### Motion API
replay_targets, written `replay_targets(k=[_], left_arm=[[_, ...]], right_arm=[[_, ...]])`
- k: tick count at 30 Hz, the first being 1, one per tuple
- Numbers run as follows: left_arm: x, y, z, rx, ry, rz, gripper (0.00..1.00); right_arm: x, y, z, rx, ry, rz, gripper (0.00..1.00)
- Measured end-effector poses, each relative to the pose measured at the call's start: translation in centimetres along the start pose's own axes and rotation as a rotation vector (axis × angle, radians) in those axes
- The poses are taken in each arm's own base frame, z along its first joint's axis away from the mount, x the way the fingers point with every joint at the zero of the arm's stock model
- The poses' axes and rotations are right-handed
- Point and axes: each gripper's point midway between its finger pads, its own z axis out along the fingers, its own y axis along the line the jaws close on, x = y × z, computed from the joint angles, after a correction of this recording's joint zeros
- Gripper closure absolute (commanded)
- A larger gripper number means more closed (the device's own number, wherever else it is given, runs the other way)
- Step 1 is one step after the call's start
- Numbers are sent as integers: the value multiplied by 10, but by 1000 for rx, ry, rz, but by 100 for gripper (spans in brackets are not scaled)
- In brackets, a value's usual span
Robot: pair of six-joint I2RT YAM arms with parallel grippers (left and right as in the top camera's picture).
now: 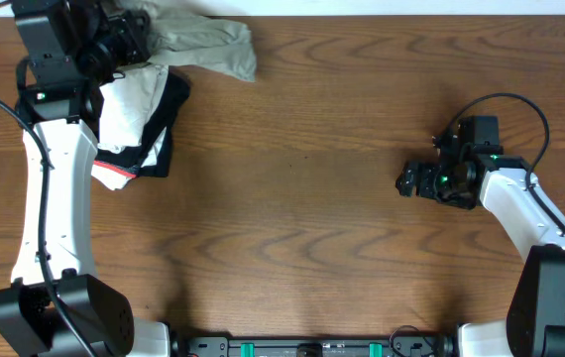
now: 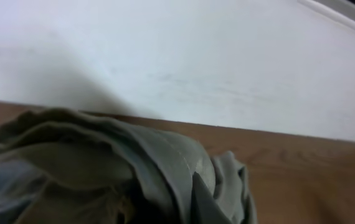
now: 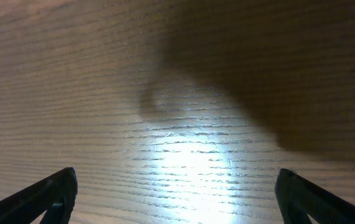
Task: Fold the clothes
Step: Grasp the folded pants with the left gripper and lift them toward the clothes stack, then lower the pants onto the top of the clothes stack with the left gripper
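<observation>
A pile of clothes lies at the table's far left corner: a grey-green garment (image 1: 208, 45), a white garment (image 1: 129, 99) and a black garment (image 1: 164, 139) under it. My left gripper (image 1: 129, 42) is at the left end of the grey-green garment. In the left wrist view that garment (image 2: 134, 168) is bunched close around the jaws and hides the fingers, so it seems held. My right gripper (image 1: 408, 181) is open and empty, low over bare wood at the right; its two fingertips show wide apart in the right wrist view (image 3: 176, 193).
A white wall (image 2: 196, 62) runs right behind the table's far edge, close to the pile. The wooden table (image 1: 302, 218) spans the middle. The left arm's white link (image 1: 59, 198) stretches along the left side.
</observation>
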Motion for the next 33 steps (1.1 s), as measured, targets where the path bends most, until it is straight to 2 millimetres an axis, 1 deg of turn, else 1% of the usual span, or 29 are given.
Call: replay_targets(k=[3,5,7,10,12,14,18,20,22,24,27,28,29,31,33], left_arm=[[-6,-9,-2,40,-11,63,94],[-15,-14,-5,56,-33,102,94],[-30,-18,-9,69,-78,143,94],[-58,-19,-18,67,-176,203,94],[-74,-15,-23,44,-231,225,94],[-82,-10,-27,23,-259,235,94],[-89,6,-31,-21,-284,248,94],[-88,22,-26,-50,-277,240,94],[-81,40,-17,-76,-254,219,94],[-66,65,-5,-108,-202,179,94],[-34,103,9,-161,-96,109,94],[-24,115,10,-180,-65,90,94],[-21,123,9,-192,-53,80,94],[-17,136,3,-219,-39,69,94],[-15,148,-8,-246,-26,53,94]], right_arm=[[0,0,0,0,0,0,1],[0,0,0,0,0,0,1],[0,0,0,0,0,0,1],[0,0,0,0,0,0,1],[0,0,0,0,0,0,1],[0,0,0,0,0,0,1],[0,0,0,0,0,0,1],[0,0,0,0,0,0,1],[0,0,0,0,0,0,1],[0,0,0,0,0,0,1],[0,0,0,0,0,0,1],[0,0,0,0,0,0,1],[0,0,0,0,0,0,1],[0,0,0,0,0,0,1],[0,0,0,0,1,0,1]])
